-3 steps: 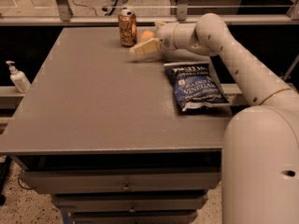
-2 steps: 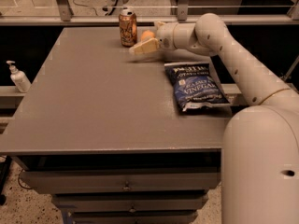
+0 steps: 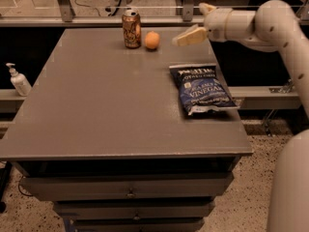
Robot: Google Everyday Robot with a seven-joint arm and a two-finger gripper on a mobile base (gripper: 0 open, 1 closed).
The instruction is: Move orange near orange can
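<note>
The orange (image 3: 152,40) sits on the grey table (image 3: 106,105) near the far edge, just right of the upright orange can (image 3: 131,29), a small gap between them. My gripper (image 3: 189,23) is above the table's far right part, to the right of the orange and apart from it. It is open and empty, with one finger (image 3: 190,35) pointing left toward the orange and the other raised behind it.
A dark blue chip bag (image 3: 200,88) lies flat on the right side of the table, below my gripper. A white pump bottle (image 3: 18,79) stands on a ledge left of the table. A rail and glass run behind the far edge.
My gripper has pulled back from the orange to the right and up. The orange now rests uncovered beside the can.
</note>
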